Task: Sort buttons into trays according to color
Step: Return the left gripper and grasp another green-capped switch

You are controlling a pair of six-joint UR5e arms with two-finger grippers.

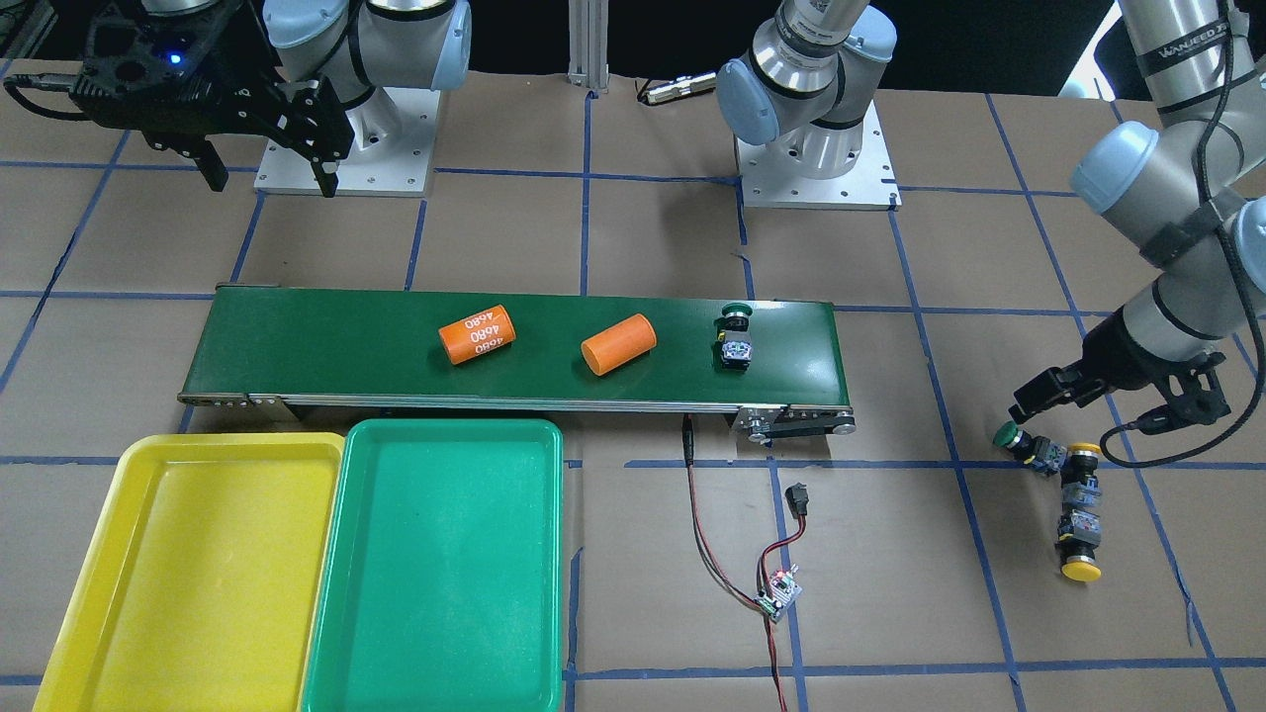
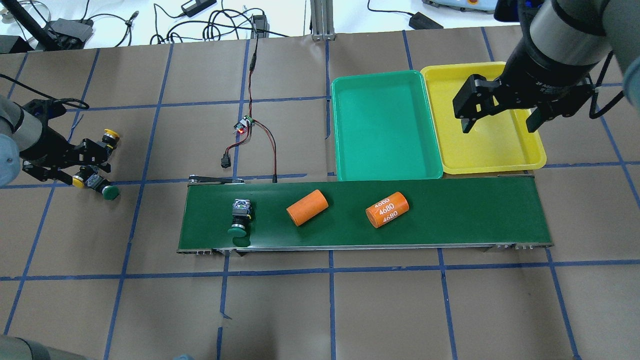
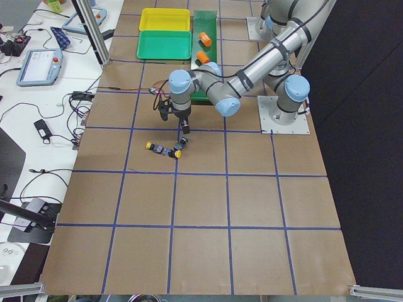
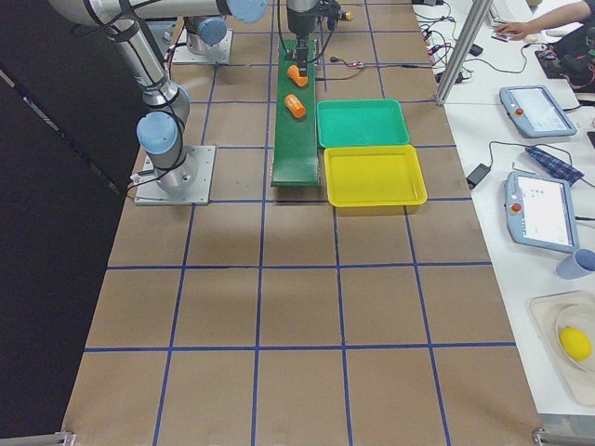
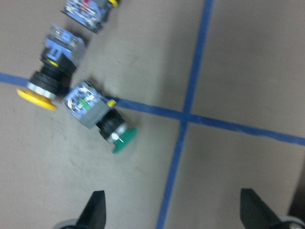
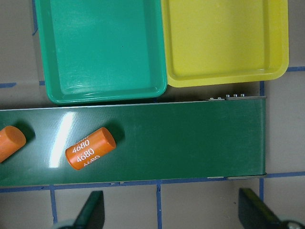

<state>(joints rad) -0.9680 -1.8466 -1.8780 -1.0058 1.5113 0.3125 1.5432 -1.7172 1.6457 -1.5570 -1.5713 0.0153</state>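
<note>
Hovering with the left fingers [image 5: 96,208] spread and empty by the surface's left edge, green-capped button [image 5: 102,116] on its side just ahead, long axis slanting across the gap, so probably wants a wrist twist; right fingers [image 6: 93,210] spread too, way off by the yellow tray [image 6: 224,78].

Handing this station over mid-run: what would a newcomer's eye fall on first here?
The bright yellow tray and green tray, both empty, lie side by side along the dark-green belt, which carries two orange cylinders and one green button. Past the belt's other end, the left pincer hangs open beside three more buttons on the brown paper.
</note>
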